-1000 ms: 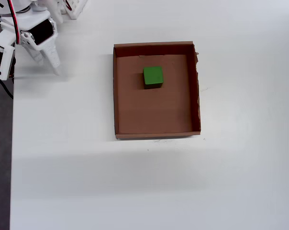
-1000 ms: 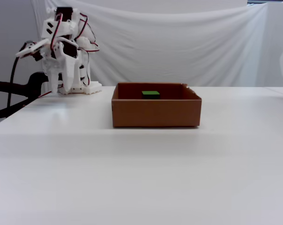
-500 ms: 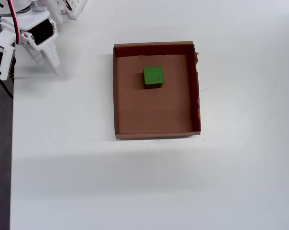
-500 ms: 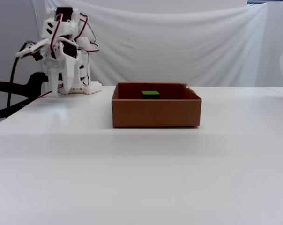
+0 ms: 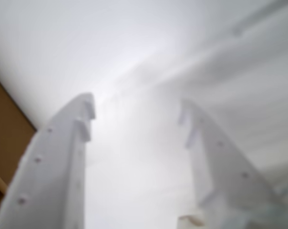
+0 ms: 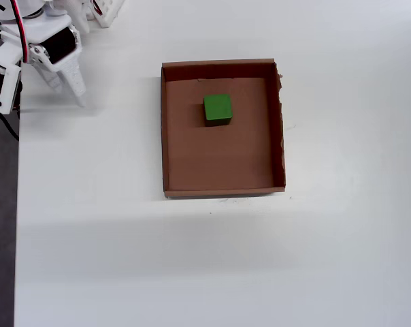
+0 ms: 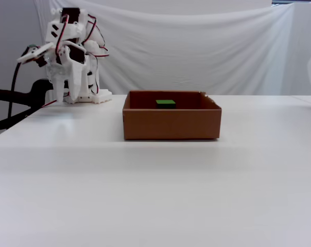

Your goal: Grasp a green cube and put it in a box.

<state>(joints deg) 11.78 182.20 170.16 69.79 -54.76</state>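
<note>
The green cube (image 6: 218, 109) lies inside the brown cardboard box (image 6: 222, 163), toward its far side in the overhead view. In the fixed view only the cube's top (image 7: 166, 103) shows above the box's front wall (image 7: 171, 123). My gripper (image 6: 73, 92) is folded back near the arm's base at the top left, well away from the box. In the fixed view it (image 7: 65, 95) hangs down just above the table. In the blurred wrist view the gripper (image 5: 137, 105) is open and empty, with only white surface between the two white fingers (image 5: 63, 157).
The table's left edge (image 6: 16, 225) borders dark floor. A black cable or chair arm (image 7: 11, 98) sits left of the arm's base (image 7: 91, 96). A white cloth (image 7: 196, 46) hangs behind. A brown surface (image 5: 5, 138) shows at the left of the wrist view.
</note>
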